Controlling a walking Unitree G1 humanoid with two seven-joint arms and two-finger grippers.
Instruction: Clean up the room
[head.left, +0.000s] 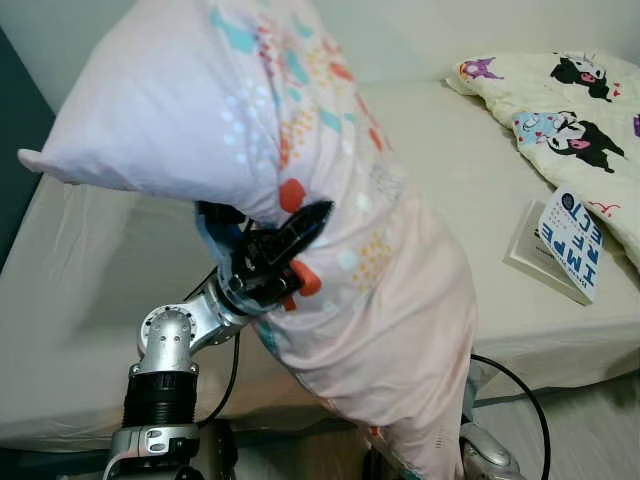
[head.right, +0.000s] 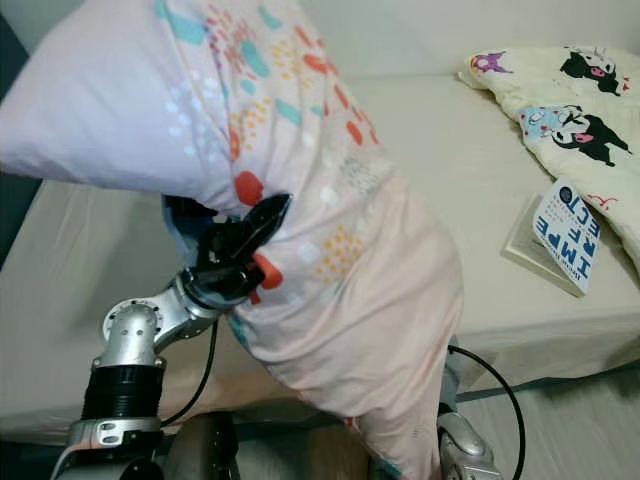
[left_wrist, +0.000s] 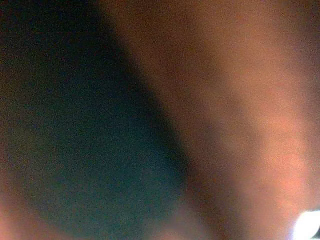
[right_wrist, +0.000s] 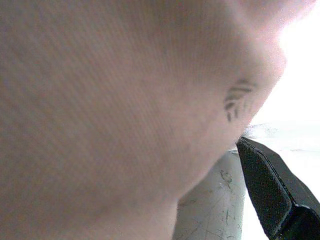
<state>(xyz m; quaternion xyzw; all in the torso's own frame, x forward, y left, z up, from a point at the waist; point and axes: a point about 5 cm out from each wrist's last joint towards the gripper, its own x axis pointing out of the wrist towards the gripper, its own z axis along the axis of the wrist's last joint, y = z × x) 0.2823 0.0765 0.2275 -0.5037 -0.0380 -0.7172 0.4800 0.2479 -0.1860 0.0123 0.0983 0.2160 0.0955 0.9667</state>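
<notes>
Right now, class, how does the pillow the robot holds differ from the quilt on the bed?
The pillow is pale pink with small coloured shapes; the quilt is cream with cartoon figures. The pillow is held up in the air by the left pincer; the quilt lies on the bed. Both are soft bedding.

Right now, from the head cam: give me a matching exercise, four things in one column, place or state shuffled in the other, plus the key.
Things:
1. pillow
2. book
3. cartoon-print blanket
4. left gripper

Places or states:
A. spread at the bed's far right corner
B. held up above the bed's near edge
C. pressed into patterned fabric
D. lying flat on the bed, beside the blanket

Pairs: 1-B, 2-D, 3-A, 4-C
</notes>
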